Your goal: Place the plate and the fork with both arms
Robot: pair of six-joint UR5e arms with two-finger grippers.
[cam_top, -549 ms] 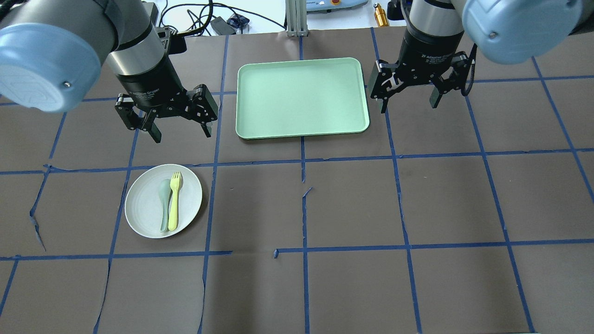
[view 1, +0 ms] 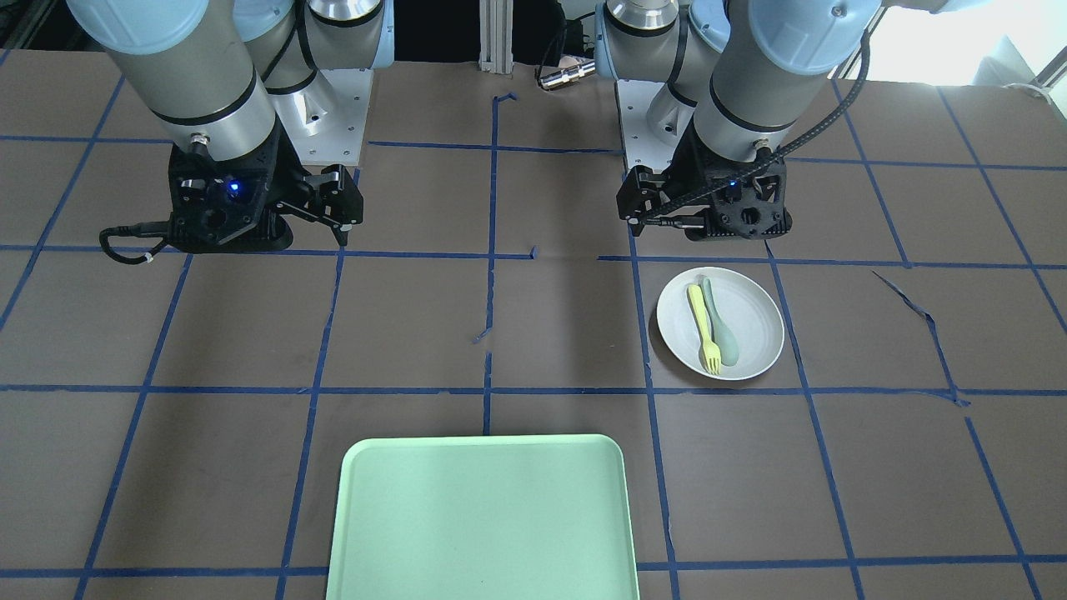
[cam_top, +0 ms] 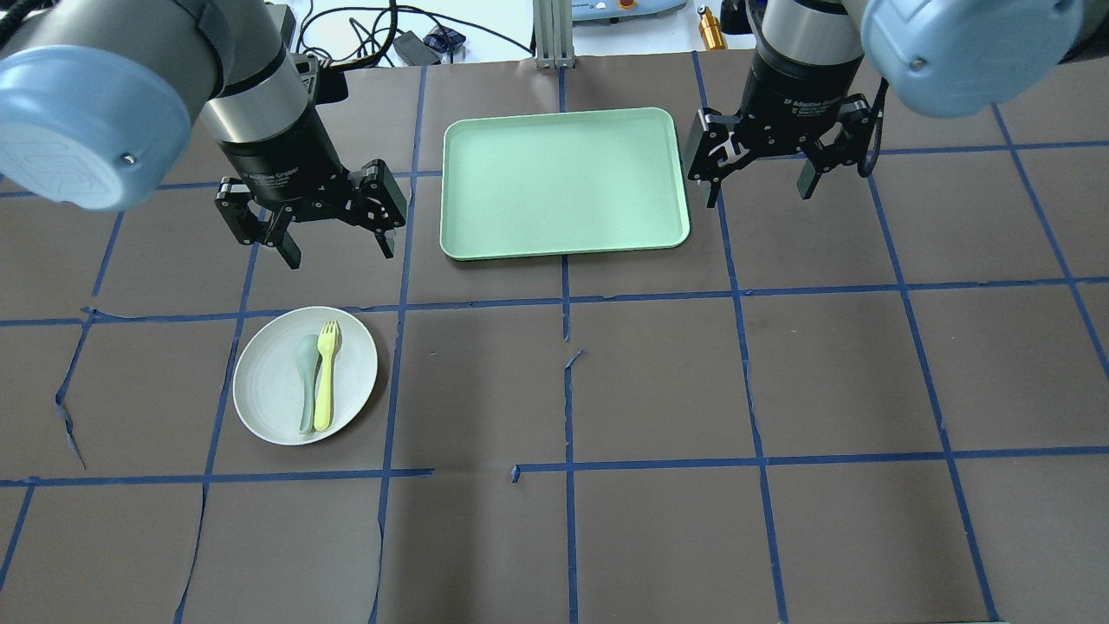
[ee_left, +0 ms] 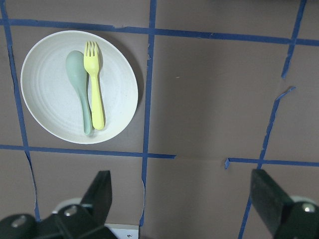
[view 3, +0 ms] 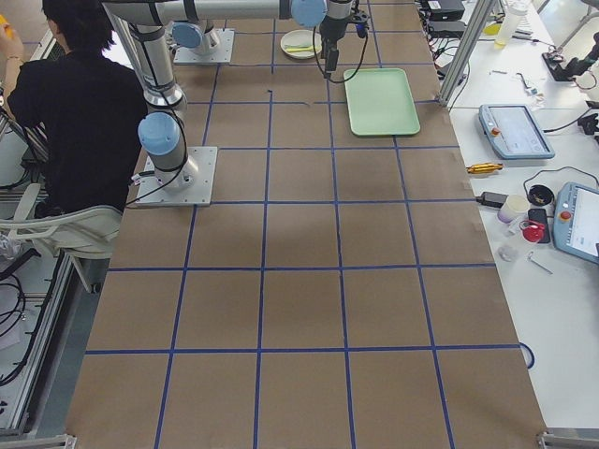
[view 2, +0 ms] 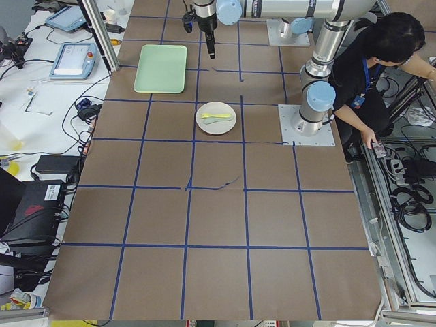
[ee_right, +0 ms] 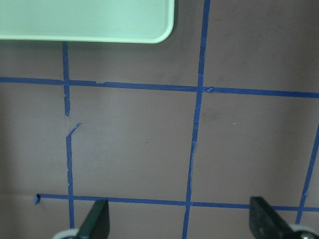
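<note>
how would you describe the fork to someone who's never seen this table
Find the big light-green tray, then look to the robot's left of it and nearer the robot for the round off-white plate. Two utensils lie side by side on it; the fork is the pale-yellow one with tines, not the grey-green spoon beside it.

left claw point(cam_top: 340, 255) and right claw point(cam_top: 760, 198) both hover, jaws spread wide.

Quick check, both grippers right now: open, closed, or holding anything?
Left gripper: open, holding nothing, above the table.
Right gripper: open, holding nothing, above the table.
</note>
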